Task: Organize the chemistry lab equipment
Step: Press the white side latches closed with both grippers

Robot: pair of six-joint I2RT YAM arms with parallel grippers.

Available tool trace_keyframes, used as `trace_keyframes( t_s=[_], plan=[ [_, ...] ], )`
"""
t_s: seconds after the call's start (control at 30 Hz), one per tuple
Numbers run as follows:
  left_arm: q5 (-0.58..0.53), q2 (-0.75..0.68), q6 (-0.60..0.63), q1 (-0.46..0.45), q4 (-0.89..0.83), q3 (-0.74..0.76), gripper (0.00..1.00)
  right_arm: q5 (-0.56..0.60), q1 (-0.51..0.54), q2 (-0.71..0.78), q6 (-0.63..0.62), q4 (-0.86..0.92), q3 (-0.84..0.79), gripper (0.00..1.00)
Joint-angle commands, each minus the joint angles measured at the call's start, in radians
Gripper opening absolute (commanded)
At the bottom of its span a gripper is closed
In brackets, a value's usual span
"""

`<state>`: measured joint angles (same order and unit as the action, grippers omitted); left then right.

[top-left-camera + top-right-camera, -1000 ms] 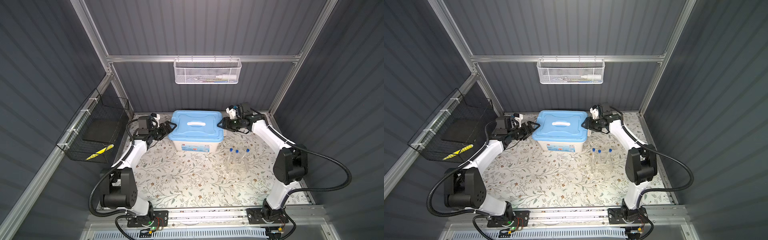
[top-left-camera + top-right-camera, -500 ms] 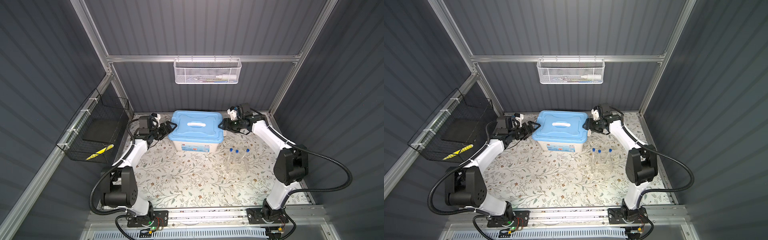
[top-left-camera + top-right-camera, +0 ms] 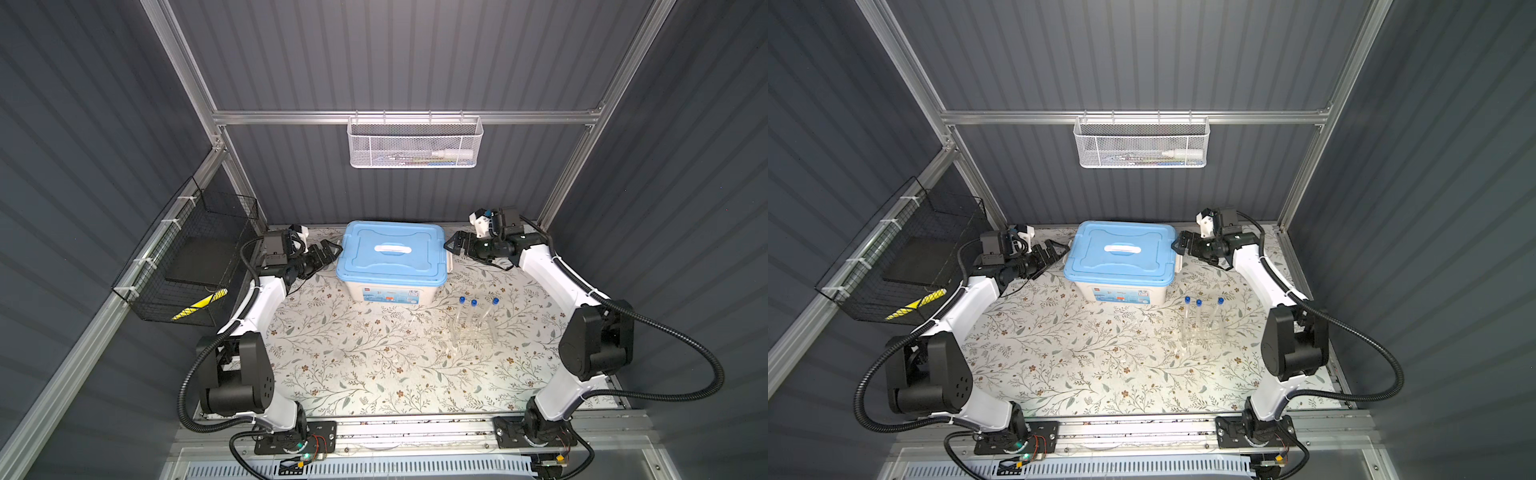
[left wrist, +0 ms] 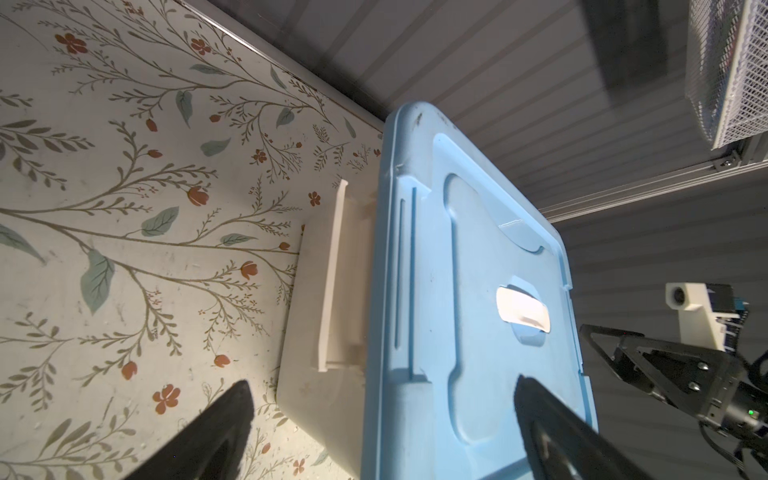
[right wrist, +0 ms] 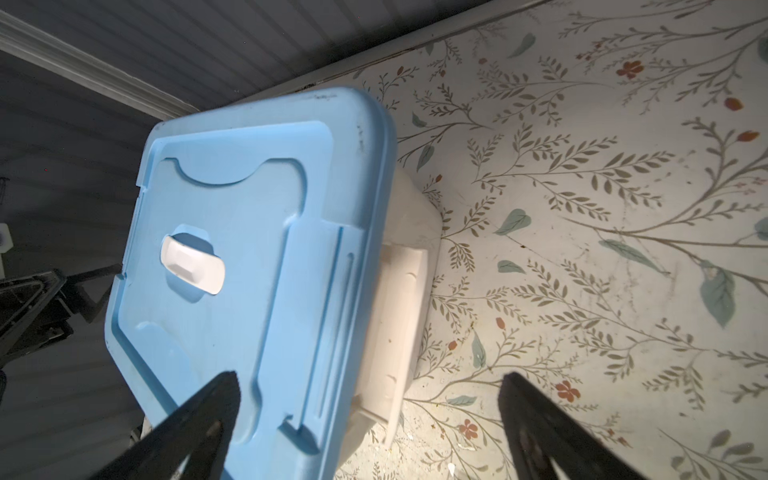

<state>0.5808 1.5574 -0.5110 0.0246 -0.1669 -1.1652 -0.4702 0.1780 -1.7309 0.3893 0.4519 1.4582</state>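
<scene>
**A:** Panel (a), both top views: where do the tools stand?

**B:** The left tool [image 3: 331,250] and the right tool [image 3: 451,245] flank the short ends of the storage box [image 3: 390,291], which sits at the middle of the table's [image 3: 357,374] back edge. Both are spread wide and hold nothing. In each wrist view the edge of the blue lid [image 4: 457,291] lies within the tool's span, untouched as far as can be seen.

**A:** And the equipment?

**B:** Three blue-capped test tubes [image 3: 473,303] stand upright in a clear tube rack [image 3: 471,334] near the box's front right corner, toward the table's right edge. No other glassware can be made out.

**A:** Progress?

**B:** Judged incomplete. The lid is on, the box's contents are hidden, and the rack sits outside. Unlatching or lifting the lid appears to be the step in hand.
</scene>
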Motion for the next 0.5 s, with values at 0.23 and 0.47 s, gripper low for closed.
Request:
trace_keyframes(
  t_s=[0.23,0.47],
  plan=[
    [0.229,0.141,0.004,-0.002,0.119,-0.042,1.00,-0.239,-0.011,-0.035,0.091,-0.209,-0.118,0.99],
    [0.286,0.166,-0.044,-0.002,0.199,-0.021,1.00,-0.325,-0.010,-0.088,0.193,-0.319,-0.124,0.99]
  ],
)
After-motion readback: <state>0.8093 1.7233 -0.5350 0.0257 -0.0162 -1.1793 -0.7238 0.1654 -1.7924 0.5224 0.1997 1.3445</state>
